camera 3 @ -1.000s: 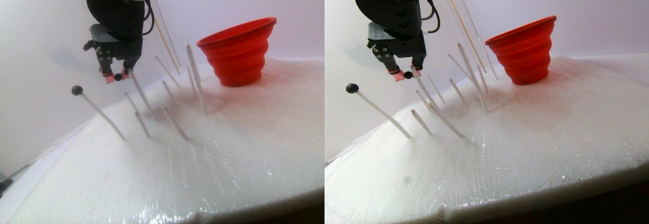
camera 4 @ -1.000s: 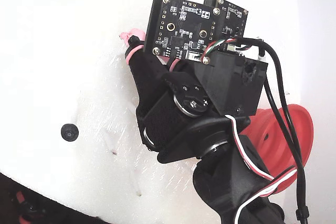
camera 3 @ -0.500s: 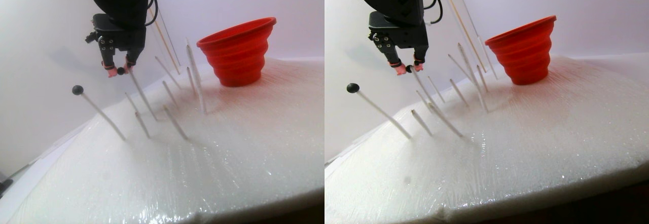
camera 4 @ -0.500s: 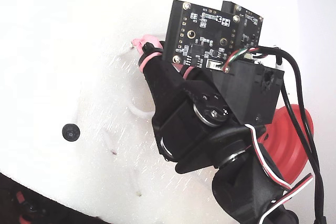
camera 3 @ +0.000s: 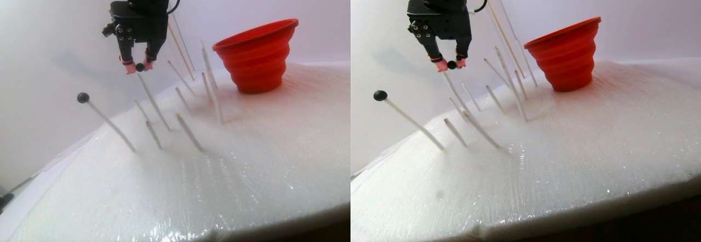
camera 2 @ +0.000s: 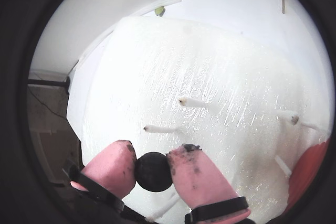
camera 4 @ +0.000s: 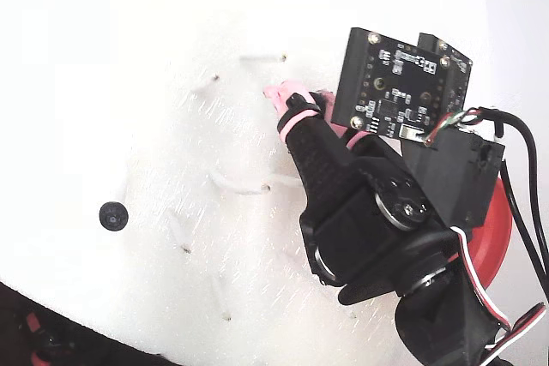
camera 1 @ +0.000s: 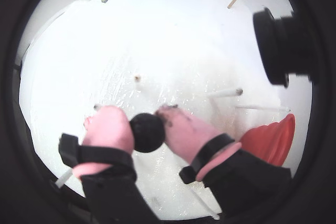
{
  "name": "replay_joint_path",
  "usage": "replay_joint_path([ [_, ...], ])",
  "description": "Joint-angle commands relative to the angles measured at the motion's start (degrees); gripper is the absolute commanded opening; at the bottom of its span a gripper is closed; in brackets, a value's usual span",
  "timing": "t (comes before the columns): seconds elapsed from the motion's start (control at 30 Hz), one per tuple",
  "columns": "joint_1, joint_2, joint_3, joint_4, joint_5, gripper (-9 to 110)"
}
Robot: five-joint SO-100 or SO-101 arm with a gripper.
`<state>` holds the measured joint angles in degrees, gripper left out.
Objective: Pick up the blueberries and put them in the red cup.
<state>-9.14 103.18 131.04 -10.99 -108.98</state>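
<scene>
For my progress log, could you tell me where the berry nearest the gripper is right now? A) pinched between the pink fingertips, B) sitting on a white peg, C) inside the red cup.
A: in a wrist view the dark berry sits squeezed between the gripper's pink fingertips, lifted above the white pegs.

Support surface is a white foam pad point(camera 3: 246, 176) wrapped in glossy clear film, fills most of the lower frame in both halves of the stereo pair view. Thin white pegs point(camera 3: 153, 102) stick out of it at a slant, clustered left of centre. One peg at far left carries a blueberry point(camera 3: 83, 97) on its tip; the other tips look bare. Red cup point(camera 3: 256, 56) stands upright on the pad at upper centre, just right of the peg cluster, casting a reddish tint on the foam around its base. In the fixed view the same blueberry point(camera 4: 111, 215) sits at left, cup rim at the right edge.
</scene>
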Motion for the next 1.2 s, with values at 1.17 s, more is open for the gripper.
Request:
replay_joint_path([
  [1.17, 7.0, 27.6, 6.1, 15.0, 0.2, 10],
])
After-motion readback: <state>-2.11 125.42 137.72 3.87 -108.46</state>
